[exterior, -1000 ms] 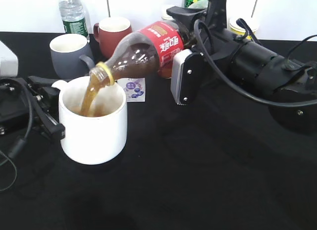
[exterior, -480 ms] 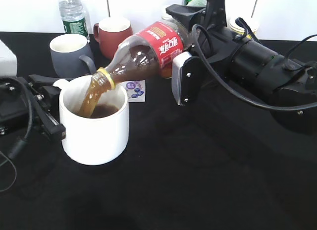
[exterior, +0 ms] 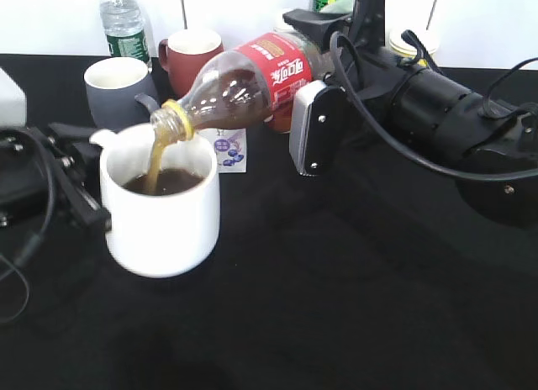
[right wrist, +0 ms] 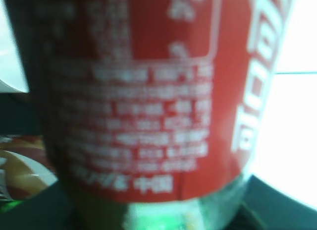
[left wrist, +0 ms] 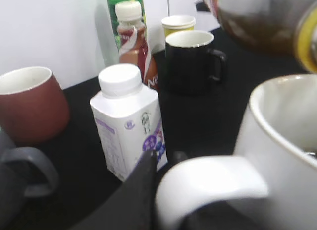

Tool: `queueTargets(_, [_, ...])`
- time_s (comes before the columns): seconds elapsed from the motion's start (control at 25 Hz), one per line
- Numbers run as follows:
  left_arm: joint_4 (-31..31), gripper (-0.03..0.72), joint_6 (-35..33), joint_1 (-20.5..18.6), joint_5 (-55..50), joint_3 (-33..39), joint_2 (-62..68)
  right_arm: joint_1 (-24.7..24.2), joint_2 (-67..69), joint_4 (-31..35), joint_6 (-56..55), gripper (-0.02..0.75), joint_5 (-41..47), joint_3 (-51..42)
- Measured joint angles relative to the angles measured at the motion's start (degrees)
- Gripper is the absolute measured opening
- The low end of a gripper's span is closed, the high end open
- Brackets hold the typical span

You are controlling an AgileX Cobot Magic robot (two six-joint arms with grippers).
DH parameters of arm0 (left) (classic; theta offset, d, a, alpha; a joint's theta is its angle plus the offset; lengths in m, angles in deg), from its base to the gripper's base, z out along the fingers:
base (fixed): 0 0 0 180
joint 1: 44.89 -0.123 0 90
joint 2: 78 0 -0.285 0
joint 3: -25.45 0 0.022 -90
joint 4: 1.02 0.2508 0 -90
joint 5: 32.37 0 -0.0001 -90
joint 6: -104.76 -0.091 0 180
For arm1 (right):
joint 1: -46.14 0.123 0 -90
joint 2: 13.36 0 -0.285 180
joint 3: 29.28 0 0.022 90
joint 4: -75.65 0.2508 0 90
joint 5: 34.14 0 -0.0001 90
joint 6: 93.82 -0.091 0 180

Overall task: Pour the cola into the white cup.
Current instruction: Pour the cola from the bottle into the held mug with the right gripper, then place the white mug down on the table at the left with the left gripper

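- The tall clear plastic cola bottle with the red label [exterior: 252, 79] is tipped, its mouth just above the plain white ceramic cup [exterior: 161, 203].
- The right claw [exterior: 304, 87] is clamped around the bottle.
- Brown cola runs into the cup, which looks over half full.
- Cola is left in the bottle; pouring is not finished.
- The left claw [exterior: 80, 188] sits at the cup's handle, gripping it.

A black worktop [exterior: 336, 306] fills the scene from three through nine o'clock; a plain white wall [exterior: 479, 20] spans twelve o'clock; lighting even.
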Motion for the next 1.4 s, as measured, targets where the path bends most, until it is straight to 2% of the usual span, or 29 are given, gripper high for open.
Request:
queueTargets(0.32, [-4.2, 0.061, 0.0, 0.0, 4.8, 0.0, 0.0, 0.3, 0.0, -0.5, -18.3, 0.367, 2.0, 0.0])
queueTargets(0.4, [-4.2, 0.061, 0.0, 0.0, 4.9, 0.0, 0.0, 0.3, 0.0, -0.4, -25.8, 0.367, 2.1, 0.0])
queueTargets(0.6, [-9.8, 0.061, -0.4, 0.0, 3.2, 0.0, 0.0, 0.5, 0.0, 0.5, -67.4, 0.367, 2.1, 0.0])
queueTargets(0.72, [-15.1, 0.061, -3.9, 0.0, 0.9, 0.0, 0.0, 0.5, -2.0, 0.7, -80.1, 0.367, 2.3, -1.5])
queueTargets(0.76, [-17.4, 0.061, -5.9, 0.0, 0.8, 0.0, 0.0, 0.5, -3.7, 2.2, -81.2, 0.367, 2.3, -3.2])
queueTargets(0.84, [-22.8, 0.061, -9.1, -0.4, 0.6, 0.0, 0.0, 0.5, -8.4, 10.4, -81.7, 0.367, 2.3, -7.7])
queueTargets(0.92, [-24.4, 0.061, -9.8, -3.7, 0.6, 0.0, 0.0, 0.5, -13.3, 16.5, -81.5, 0.367, 2.3, -12.6])
queueTargets(1.0, [-24.8, 0.061, -10.2, -9.0, 0.6, 0.0, -0.2, 0.5, -17.4, 20.5, -80.7, 0.367, 2.3, -17.4])
queueTargets(1.2, [-25.1, 0.061, -12.7, -21.9, 1.0, -0.9, 1.2, 0.5, -22.6, 25.0, -76.4, 0.367, 2.4, -22.7])
queueTargets(1.32, [-25.2, 0.061, -12.8, -26.8, 1.9, -7.7, 9.5, 0.5, -22.6, 25.1, -75.7, 0.367, 2.4, -22.7])
queueTargets(1.4, [-25.4, 0.061, -12.9, -27.8, 2.0, -13.6, 15.7, 0.5, -22.6, 25.1, -75.6, 0.367, 2.4, -22.7])
